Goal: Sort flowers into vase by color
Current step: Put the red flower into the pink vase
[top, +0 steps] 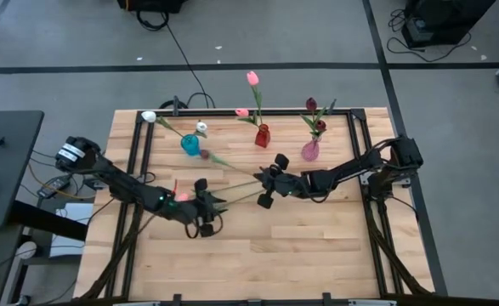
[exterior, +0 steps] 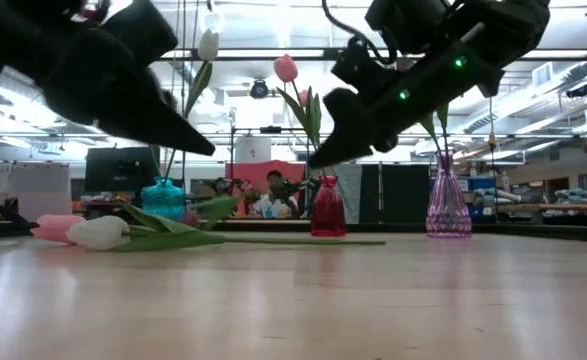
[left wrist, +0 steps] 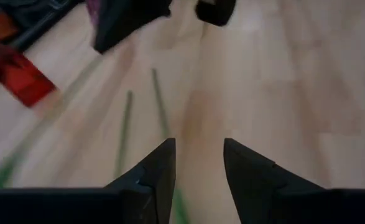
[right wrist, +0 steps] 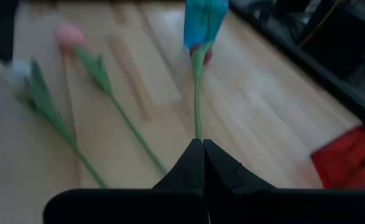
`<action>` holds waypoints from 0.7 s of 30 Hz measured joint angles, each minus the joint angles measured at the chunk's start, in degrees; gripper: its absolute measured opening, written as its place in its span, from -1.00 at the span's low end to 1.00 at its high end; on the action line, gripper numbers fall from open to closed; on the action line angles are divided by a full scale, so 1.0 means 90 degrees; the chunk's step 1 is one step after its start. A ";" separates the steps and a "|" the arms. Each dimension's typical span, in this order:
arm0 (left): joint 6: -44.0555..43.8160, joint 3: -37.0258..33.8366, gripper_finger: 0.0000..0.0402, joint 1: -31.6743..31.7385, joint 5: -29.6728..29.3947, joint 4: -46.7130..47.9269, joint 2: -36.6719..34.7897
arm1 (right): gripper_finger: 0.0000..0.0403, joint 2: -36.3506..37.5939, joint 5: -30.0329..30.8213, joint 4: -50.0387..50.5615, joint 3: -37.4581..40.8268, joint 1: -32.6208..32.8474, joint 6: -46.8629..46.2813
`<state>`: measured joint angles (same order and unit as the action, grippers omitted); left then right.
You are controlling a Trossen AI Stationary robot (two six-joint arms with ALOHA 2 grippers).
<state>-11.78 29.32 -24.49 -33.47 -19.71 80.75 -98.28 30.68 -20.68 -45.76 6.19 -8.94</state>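
Three flowers are on the table between my grippers. A pink-headed one [right wrist: 70, 34] and a white-headed one [right wrist: 17, 71] lie flat, stems toward the right. The stem of a dark-headed one [right wrist: 199, 57] runs from the foot of the blue vase [top: 189, 144] to my right gripper [right wrist: 202, 144], which is shut on its end. My left gripper [left wrist: 199, 146] is open just above the two loose stems [left wrist: 126, 124], touching nothing. The blue vase holds white flowers [top: 201, 127], the red vase [top: 262, 136] pink ones and the purple vase [top: 310, 150] dark ones. My right gripper pinches the dark-headed flower's stem at its free end [right wrist: 198, 134] between its two fingertips. The fingers come from the table's right, slanting a little down, in line with the stem. The head end lies by the blue vase's foot [right wrist: 201, 53].
A black metal frame [top: 138, 144] runs around the wooden tabletop. The three vases stand in a row near the far edge. Bare wood [top: 300, 246] lies toward the near edge. In the low view, a person sits [exterior: 273, 185] in the room behind the table.
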 joint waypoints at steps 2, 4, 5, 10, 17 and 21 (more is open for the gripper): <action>-0.0162 -0.0309 -0.30 -0.0002 0.0138 -0.0768 -0.0003 | -0.98 0.0000 -0.0010 -0.0322 0.0000 -0.0012 0.0165; -0.0354 -0.0631 -0.30 0.0000 0.0146 -0.1583 0.0003 | -0.98 0.0000 -0.0019 -0.0674 0.0000 -0.0009 0.0417; -0.0408 -0.0751 -0.30 0.0007 0.0133 -0.1983 0.0038 | -0.97 0.0004 -0.0019 -0.0826 -0.0002 -0.0009 0.0509; -0.0355 -0.1200 -0.30 0.0012 -0.0012 -0.3609 0.0070 | -0.97 0.0110 0.0015 -0.1427 0.0002 0.0007 0.0985; -0.0217 -0.1292 -0.30 0.0053 -0.0339 -0.3863 0.0073 | -0.96 0.0694 0.0718 -0.1389 0.0012 0.0250 0.1846; -0.0217 -0.1295 -0.30 0.0051 -0.0316 -0.3802 0.0065 | -0.96 0.1211 0.0136 -0.0582 0.0010 0.0278 0.1404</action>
<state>-13.74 17.67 -24.03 -36.32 -53.92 81.33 -87.38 31.90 -25.92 -45.67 8.69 3.70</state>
